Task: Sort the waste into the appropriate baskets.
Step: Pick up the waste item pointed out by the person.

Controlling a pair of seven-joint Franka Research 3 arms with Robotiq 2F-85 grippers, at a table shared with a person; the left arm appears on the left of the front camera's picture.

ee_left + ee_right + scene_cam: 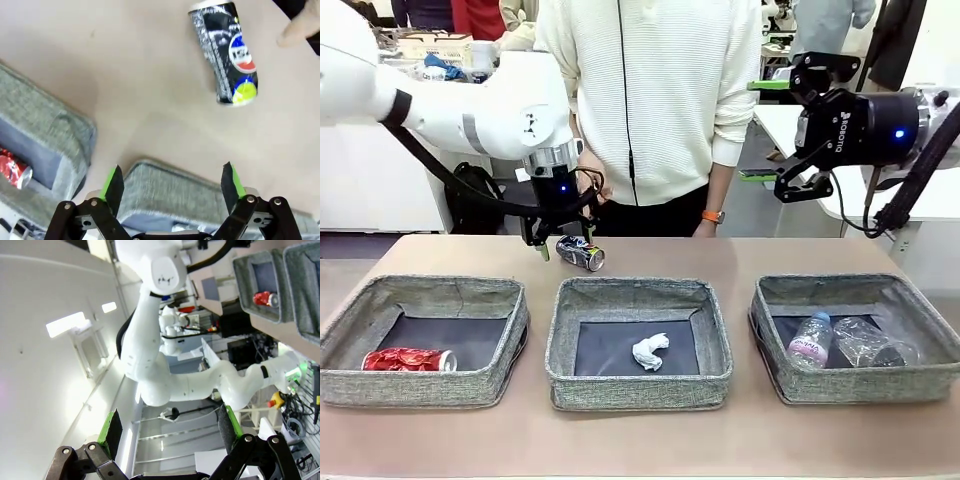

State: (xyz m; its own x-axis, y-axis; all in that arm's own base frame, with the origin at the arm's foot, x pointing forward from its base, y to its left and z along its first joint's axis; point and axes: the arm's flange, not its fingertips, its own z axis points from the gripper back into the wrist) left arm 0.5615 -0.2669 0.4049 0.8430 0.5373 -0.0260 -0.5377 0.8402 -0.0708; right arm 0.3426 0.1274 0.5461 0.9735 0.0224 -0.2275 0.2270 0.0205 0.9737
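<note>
A dark blue soda can (580, 253) lies on its side on the tan surface (640, 440), upper centre-left of the front frame, behind the middle grey woven bin (638, 344). The left gripper (553, 247) hangs beside it, jaws apart. The right gripper (772, 135), upper right, has jaws apart, empty.

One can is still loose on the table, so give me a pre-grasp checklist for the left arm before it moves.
1. Left gripper open and empty: ok.
2. Dark blue soda can lying on its side on the table, outside the bins: ok.
3. Can between the fingers: not ok; in the left wrist view it lies ahead of them.
4. Person's hand clear of the can: not ok, it is close beside it.
5. Left basket with the red soda can has room: ok.
6. Right gripper raised, away from the work: ok.
</note>
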